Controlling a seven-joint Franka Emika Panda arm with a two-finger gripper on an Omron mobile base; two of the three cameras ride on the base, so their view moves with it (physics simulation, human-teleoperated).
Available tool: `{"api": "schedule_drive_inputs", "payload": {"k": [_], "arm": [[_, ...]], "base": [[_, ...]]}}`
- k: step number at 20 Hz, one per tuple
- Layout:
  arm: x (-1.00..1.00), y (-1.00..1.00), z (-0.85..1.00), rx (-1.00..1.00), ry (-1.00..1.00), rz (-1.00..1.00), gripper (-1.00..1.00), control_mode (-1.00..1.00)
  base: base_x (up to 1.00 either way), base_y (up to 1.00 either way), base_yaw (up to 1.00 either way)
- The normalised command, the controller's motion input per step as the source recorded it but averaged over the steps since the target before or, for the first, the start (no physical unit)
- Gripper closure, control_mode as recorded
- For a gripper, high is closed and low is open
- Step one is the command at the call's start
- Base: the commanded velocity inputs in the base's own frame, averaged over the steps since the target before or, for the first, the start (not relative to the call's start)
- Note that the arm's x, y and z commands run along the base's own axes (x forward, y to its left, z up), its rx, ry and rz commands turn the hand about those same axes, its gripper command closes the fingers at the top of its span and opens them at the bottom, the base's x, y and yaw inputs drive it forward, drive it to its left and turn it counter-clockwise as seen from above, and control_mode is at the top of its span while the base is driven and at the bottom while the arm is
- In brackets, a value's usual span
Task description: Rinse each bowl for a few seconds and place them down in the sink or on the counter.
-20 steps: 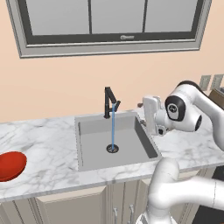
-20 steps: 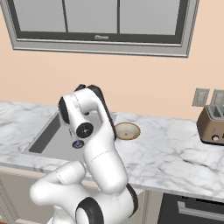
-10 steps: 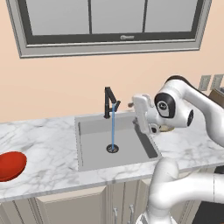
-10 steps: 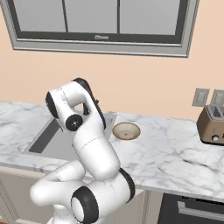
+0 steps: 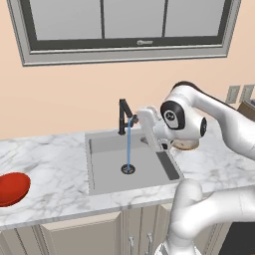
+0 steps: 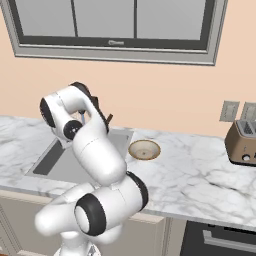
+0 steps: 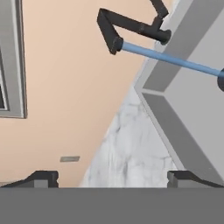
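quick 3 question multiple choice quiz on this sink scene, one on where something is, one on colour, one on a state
1. Where is the red bowl?
A. in the sink
B. on the counter left of the sink
C. in the claw

2. What colour is the faucet?
A. black
B. chrome
C. white

3. What is the state of the water?
A. off
B. dripping onto the counter
C. running into the sink

Answers: 1 B, it rests on the counter far left of the basin. 2 A, its spout and stem are dark black. 3 C, a blue stream falls from the spout to the drain.
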Motion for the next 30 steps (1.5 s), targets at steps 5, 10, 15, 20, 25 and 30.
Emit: {"api": "schedule_drive_inputs", "payload": {"k": [5,10,15,20,25,30], "arm": [[0.0,0.3,0.2,-0.12,0.18,0.05,-1.0,-1.0],[0.0,0.28,0.24,-0.11,0.17,0.06,-1.0,-1.0],[0.0,0.28,0.24,-0.11,0.13,0.07,-1.0,-1.0],[0.01,0.35,0.16,-0.15,0.1,0.04,-1.0,-1.0],[0.02,0.45,0.03,-0.15,0.05,0.02,-1.0,-1.0],[0.03,0.39,0.0,-0.09,0.05,0.05,-1.0,-1.0]], "base": [[0.0,0.0,0.0],[0.0,0.0,0.0],[0.0,0.0,0.0],[0.0,0.0,0.0],[0.0,0.0,0.0],[0.0,0.0,0.0]]}}
